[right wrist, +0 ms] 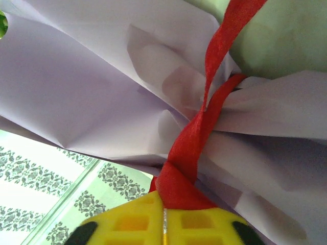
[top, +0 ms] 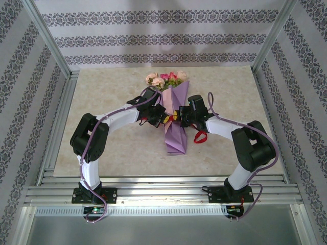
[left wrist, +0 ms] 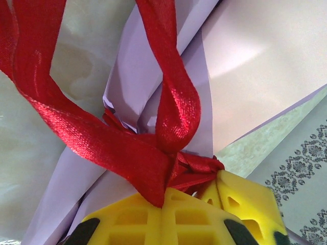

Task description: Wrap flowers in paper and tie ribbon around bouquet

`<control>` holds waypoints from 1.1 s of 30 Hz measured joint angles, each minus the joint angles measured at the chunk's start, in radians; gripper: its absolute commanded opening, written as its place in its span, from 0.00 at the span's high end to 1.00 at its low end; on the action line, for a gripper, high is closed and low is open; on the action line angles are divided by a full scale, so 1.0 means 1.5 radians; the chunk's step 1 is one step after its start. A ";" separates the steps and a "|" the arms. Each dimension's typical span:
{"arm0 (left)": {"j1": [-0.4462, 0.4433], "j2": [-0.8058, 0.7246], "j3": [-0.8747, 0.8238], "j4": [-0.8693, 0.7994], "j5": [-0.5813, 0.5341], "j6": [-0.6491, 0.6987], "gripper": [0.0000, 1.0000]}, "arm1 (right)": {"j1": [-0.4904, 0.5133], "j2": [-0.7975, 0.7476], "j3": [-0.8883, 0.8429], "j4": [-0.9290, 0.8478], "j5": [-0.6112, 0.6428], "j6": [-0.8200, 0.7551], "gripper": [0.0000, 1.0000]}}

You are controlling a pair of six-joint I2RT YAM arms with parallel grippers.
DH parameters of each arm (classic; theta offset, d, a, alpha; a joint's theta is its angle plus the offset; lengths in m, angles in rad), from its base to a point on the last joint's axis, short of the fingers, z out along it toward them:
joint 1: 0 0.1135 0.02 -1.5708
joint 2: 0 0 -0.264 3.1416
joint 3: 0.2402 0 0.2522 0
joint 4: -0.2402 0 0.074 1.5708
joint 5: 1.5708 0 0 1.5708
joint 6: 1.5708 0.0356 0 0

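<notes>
The bouquet (top: 175,109) lies along the middle of the table, a cone of purple paper (top: 176,138) with the flowers (top: 166,80) at its far end. The red ribbon (left wrist: 168,102) runs round the cone's waist and is knotted there. My left gripper (top: 166,118) meets the cone from the left, and in the left wrist view it (left wrist: 164,196) is shut on a strand of the ribbon just below the knot. From the right comes my right gripper (top: 179,116), whose yellow jaws (right wrist: 164,206) stand pressed together on the ribbon (right wrist: 196,138). A loose ribbon loop (top: 200,137) lies right of the cone.
The marbled tabletop (top: 112,87) is bounded by aluminium rails (top: 163,191) at the near edge and upright posts (top: 51,41) at the corners. Patterned walls (top: 153,35) close in the back and sides. Both arms arch inward over the table's middle.
</notes>
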 measured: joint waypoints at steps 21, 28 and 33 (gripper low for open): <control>0.000 0.000 0.000 0.000 0.001 -0.001 1.00 | 0.005 0.012 0.053 -0.082 -0.013 -0.085 0.71; 0.000 0.000 0.000 0.000 0.001 -0.001 1.00 | 0.012 0.014 0.055 -0.104 -0.016 -0.101 0.76; 0.000 0.000 0.000 0.000 0.001 -0.001 1.00 | 0.012 0.038 0.067 -0.117 -0.023 -0.115 0.84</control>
